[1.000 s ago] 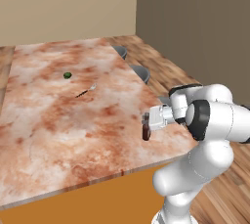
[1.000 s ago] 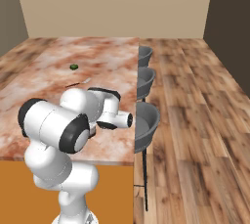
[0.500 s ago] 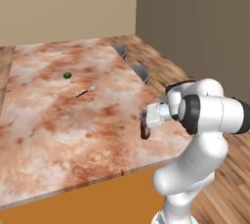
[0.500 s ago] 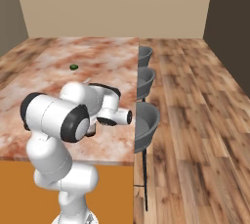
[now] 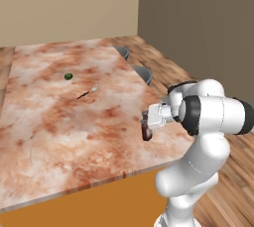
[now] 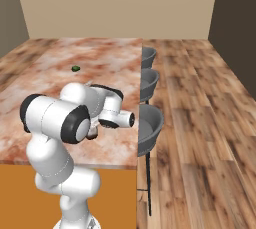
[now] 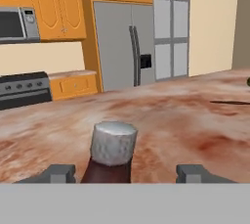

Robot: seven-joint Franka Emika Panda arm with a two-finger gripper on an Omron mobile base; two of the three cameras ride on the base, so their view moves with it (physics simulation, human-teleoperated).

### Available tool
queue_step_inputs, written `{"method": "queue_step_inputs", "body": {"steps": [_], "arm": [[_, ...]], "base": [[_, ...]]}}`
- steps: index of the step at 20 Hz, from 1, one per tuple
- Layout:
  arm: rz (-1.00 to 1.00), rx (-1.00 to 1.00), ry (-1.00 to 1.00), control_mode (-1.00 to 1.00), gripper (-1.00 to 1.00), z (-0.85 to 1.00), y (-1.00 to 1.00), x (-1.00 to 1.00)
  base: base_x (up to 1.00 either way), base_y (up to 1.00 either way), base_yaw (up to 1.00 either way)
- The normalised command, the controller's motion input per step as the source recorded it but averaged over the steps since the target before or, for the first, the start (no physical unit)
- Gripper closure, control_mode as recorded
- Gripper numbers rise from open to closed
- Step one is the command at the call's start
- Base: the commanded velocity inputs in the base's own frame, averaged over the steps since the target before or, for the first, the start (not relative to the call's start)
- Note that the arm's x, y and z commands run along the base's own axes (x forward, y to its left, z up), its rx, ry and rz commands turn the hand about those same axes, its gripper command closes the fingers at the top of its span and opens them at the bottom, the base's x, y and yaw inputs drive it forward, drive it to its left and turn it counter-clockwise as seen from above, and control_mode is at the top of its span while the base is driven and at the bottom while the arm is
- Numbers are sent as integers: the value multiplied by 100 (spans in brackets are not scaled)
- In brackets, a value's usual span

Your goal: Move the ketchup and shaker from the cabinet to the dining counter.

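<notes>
Hand view is showing the end effector [image 7: 125, 173] standing wide: its two grey fingertips [image 7: 57, 173] are sitting far apart at the lower left and lower right of the frame, clear of the ketchup [image 7: 110, 157] between them. One dark bottle with a pale grey cap is standing upright at lower centre on the dining counter [image 7: 185, 115], not touched by either finger as far as this view is telling. Behind it, from left to right, one microwave [image 7: 17, 23], one dark stove [image 7: 24, 91], orange cabinets [image 7: 53, 3] and one grey refrigerator [image 7: 124, 42] are lining the far wall; none of these is appearing in the base views.

Left base view is showing the worktop [image 5: 59, 122] filling the left and centre, with one small green object [image 5: 68, 76] and one thin dark utensil [image 5: 85, 92] lying in the upper centre-left. The ketchup [image 5: 147, 132] is standing near the worktop's right edge, just under the end effector [image 5: 147, 120], at centre right. Two grey stools [image 5: 141, 74] are peeking past the edge.

Right base view is showing three stools [image 6: 149, 123] in a row at centre, the green object [image 6: 75, 68] at upper left, and the arm covering the bottle almost wholly.
</notes>
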Motion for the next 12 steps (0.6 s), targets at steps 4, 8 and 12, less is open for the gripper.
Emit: {"method": "queue_step_inputs", "body": {"steps": [4,8,12], "arm": [[0,0,-13,-100,-100,-33,7,-30],[0,-1,-11,-100,-100,-35,8,-31],[-1,0,-7,-100,-100,-30,3,-15]], "base": [[0,0,0],[0,0,0],[0,0,0]]}}
